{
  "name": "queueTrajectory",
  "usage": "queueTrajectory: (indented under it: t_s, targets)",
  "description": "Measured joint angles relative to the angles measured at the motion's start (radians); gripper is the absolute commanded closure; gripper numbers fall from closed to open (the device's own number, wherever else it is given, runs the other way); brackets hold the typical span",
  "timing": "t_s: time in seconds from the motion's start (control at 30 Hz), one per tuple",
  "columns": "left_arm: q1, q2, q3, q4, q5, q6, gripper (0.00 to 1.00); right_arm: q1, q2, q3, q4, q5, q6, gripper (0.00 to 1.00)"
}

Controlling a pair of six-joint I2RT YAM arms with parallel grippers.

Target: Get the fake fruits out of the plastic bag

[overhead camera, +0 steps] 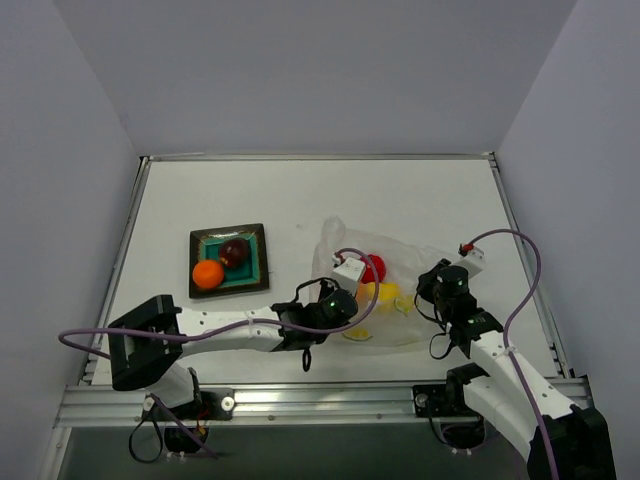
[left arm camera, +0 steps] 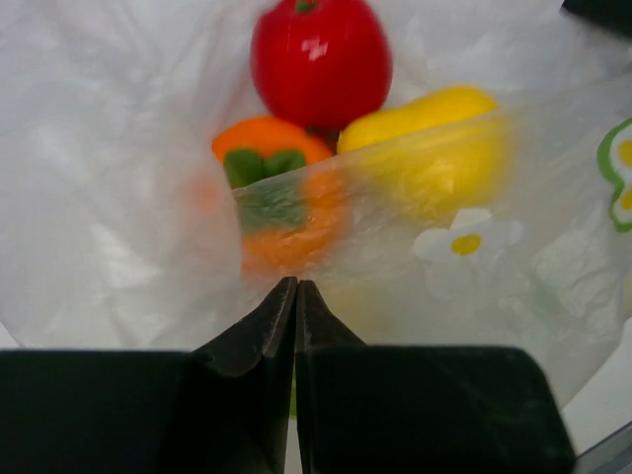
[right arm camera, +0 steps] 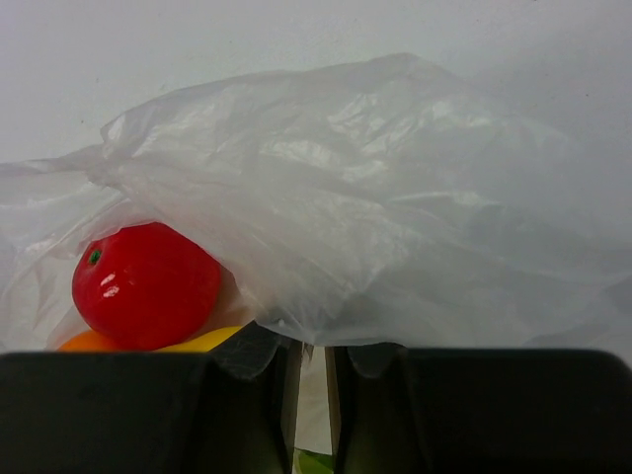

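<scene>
Your left pincer and right pincer both pinch the plastic bag; a red fruit sits inside.

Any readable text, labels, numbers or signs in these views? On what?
None readable.
plastic bag: printed pictures only, a white flower and a lemon slice; no words.
teal plate: no lettering seen; too small in the top view to rule out fine marks.
</scene>
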Motion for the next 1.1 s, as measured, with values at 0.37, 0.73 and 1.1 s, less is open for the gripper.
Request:
queueTrajectory:
  t_s: [0.37, 0.73, 1.1]
  targets:
    - [-0.04, 0.0, -0.245, 0.077, 0.017, -0.107, 0.98, 0.003, -0.019, -0.006, -0.005, -0.037, 0.009, 0.89]
    - [-0.073, -0.203, -0.072, 0.077, 0.089, -0.058, 0.53, 0.013, -0.007, -0.007, -0.005, -0.044, 0.011, 0.89]
    - [-0.155, -0.066, 0.168, 0.011, 0.141, -0.005, 0.52, 0.021, -0.065, -0.011, -0.036, -0.043, 0.042, 0.64]
